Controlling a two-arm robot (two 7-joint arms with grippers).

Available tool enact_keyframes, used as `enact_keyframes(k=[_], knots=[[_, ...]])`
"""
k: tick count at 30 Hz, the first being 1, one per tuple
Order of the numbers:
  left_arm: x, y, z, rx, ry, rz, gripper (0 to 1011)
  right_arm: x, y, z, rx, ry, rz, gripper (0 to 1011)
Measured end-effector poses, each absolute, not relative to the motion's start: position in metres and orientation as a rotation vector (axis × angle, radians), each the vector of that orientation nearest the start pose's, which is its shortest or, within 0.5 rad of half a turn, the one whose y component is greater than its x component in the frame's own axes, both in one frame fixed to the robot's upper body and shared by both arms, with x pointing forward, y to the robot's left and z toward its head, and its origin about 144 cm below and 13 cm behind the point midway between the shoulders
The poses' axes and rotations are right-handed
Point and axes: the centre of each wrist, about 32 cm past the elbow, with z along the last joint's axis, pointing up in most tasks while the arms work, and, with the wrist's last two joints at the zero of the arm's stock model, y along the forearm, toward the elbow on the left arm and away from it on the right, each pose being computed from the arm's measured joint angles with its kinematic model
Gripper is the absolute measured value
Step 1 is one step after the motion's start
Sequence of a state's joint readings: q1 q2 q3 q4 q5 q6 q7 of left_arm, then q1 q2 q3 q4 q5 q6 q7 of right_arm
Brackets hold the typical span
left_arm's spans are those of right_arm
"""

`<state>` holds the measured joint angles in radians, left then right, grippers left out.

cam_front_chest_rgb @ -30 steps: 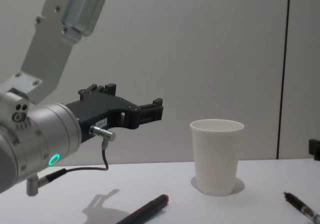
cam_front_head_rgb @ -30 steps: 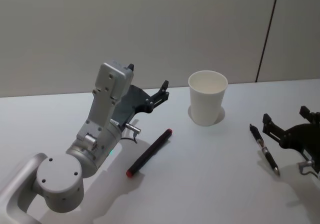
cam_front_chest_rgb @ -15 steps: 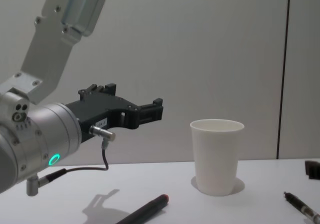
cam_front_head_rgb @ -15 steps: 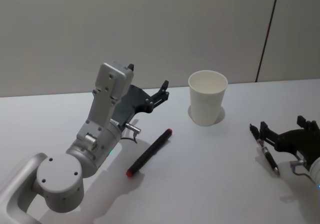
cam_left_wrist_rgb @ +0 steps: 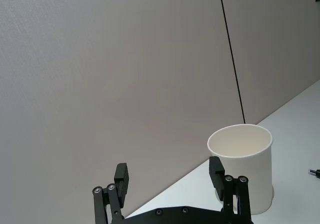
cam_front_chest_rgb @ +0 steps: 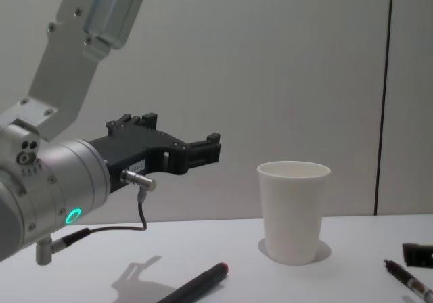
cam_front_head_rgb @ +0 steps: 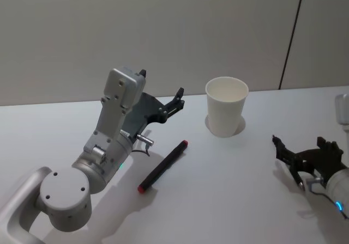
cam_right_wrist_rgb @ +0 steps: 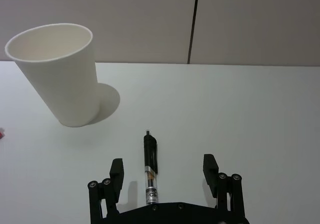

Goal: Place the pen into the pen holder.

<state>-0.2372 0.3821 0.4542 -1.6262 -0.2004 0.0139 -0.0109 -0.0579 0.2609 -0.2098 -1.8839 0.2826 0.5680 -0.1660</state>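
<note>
Because the black clip pen point(cam_right_wrist_rgb: 150, 168) lying flat on the white table point(cam_front_head_rgb: 229, 206), right of the paper cup point(cam_front_head_rgb: 226, 107), looks light, stiff and smooth, expect it to roll or skid. Pinch it across the mid-barrel, near its balance point. Your right gripper point(cam_right_wrist_rgb: 163, 165) is spread wide, one finger on either side of the barrel, apart from it. The left gripper point(cam_left_wrist_rgb: 169, 170), also spread, hovers raised left of the cup, near a red-tipped marker point(cam_front_head_rgb: 162, 166).
</note>
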Motion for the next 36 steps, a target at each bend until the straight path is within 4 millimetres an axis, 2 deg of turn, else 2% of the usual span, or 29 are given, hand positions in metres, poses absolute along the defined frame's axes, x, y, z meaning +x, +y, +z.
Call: enact_keyframes(k=[36], knots=[[0.492, 0.198, 1.204, 0.061, -0.268, 1.124, 1001, 0.442, -0.195, 1.187, -0.433, 0.287, -1.411, 1001]])
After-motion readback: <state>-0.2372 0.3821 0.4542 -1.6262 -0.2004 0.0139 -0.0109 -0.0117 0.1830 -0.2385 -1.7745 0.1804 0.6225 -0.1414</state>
